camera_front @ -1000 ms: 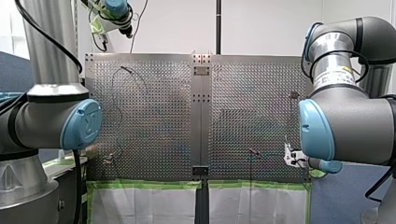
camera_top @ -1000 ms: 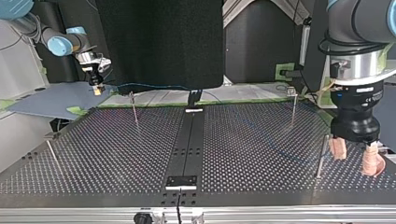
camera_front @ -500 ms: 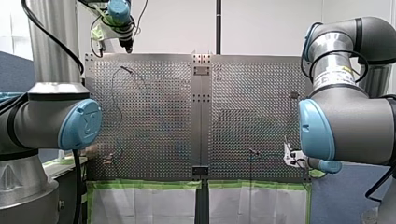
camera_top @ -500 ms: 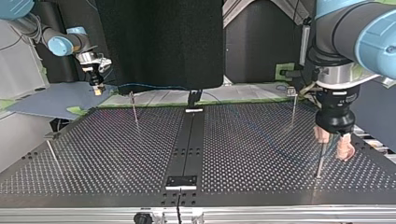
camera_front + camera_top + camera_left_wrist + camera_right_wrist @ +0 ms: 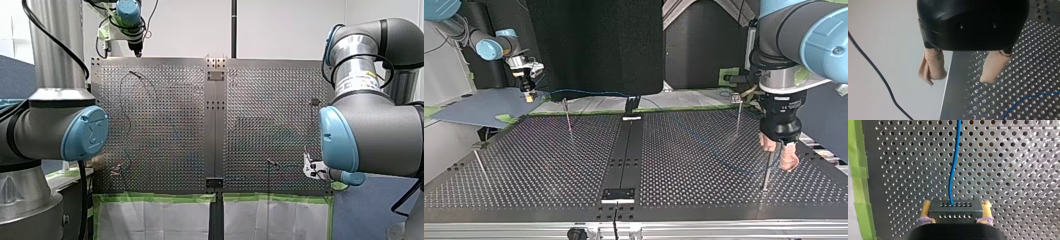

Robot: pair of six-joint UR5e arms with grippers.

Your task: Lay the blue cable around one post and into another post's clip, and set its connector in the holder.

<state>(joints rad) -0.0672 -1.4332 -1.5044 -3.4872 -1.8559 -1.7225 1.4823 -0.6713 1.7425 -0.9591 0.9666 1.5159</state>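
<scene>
Right gripper [image 5: 528,95] pinches the grey connector block [image 5: 955,210]; the blue cable [image 5: 954,165] leads ahead of it over the perforated table [image 5: 1010,170]. Left gripper [image 5: 960,78], beige pads spread and empty, hangs beside a post [image 5: 766,172] near the table's edge. Advisable: grasp the cable clear of the post, leaving slack. The arm label [image 5: 788,100] is illegible.

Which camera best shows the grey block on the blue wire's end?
The right wrist view: the small grey perforated block sits close in my right gripper. In top and front views it's too small; left wrist misses it.
</scene>
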